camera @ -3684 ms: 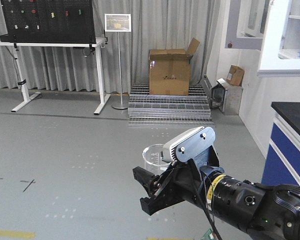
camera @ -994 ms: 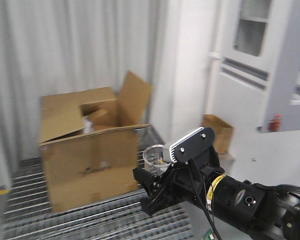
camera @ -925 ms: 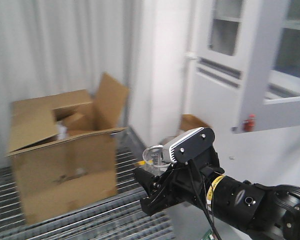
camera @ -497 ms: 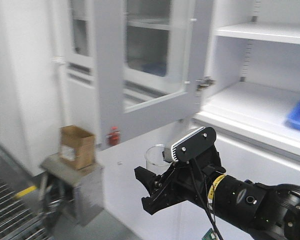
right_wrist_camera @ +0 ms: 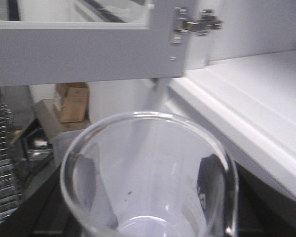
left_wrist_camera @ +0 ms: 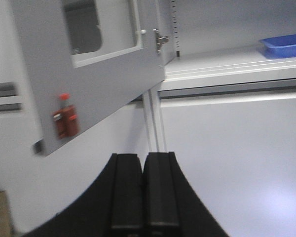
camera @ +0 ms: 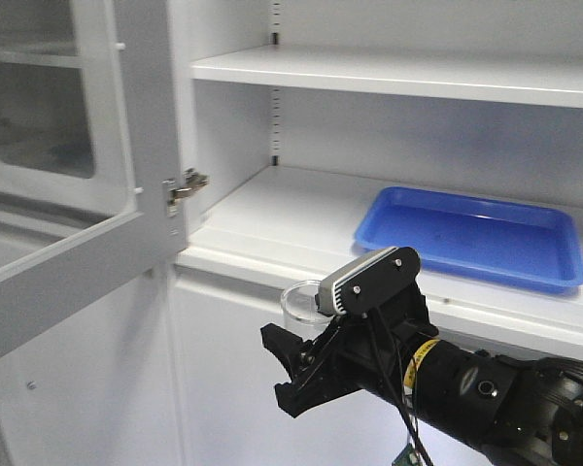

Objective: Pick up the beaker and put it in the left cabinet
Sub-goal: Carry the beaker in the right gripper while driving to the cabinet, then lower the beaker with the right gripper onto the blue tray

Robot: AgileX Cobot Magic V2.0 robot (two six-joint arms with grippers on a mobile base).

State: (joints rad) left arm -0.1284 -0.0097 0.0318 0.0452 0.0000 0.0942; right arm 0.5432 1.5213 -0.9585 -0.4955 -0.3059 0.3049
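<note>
Beaker [right_wrist_camera: 148,182] — clear glass, faint printed marks, nothing in it.

Location: in the air in front of the left cabinet [camera: 272,209], outside the front edge of the lower shelf [camera: 301,218] and apparently a little below it. Not yet on the shelf.

Hold: right gripper [camera: 284,367], fingers [camera: 291,396] pinching the glass low on its wall from both sides. This keeps the beaker upright with the mouth up, and leaves the base free to be set down flat.

Left gripper [left_wrist_camera: 142,160]: carries nothing, fingers pressed together. It points at the cabinet's lower front, below the shelf, and is kept out of the way of the loaded arm.

Door [camera: 126,146]: glazed and swung wide open to the left, so the shelf is reachable from the front.

Blue tray [camera: 471,233]: lies on the right part of the same shelf. The bare white stretch between the tray and the hinge side is the likely spot for the beaker.

Judgement: transport is nearly done. What remains is to lift the beaker over the shelf edge, move it inward and set it down gently, since thin glass could tip or knock against the edge if brought in too low.
</note>
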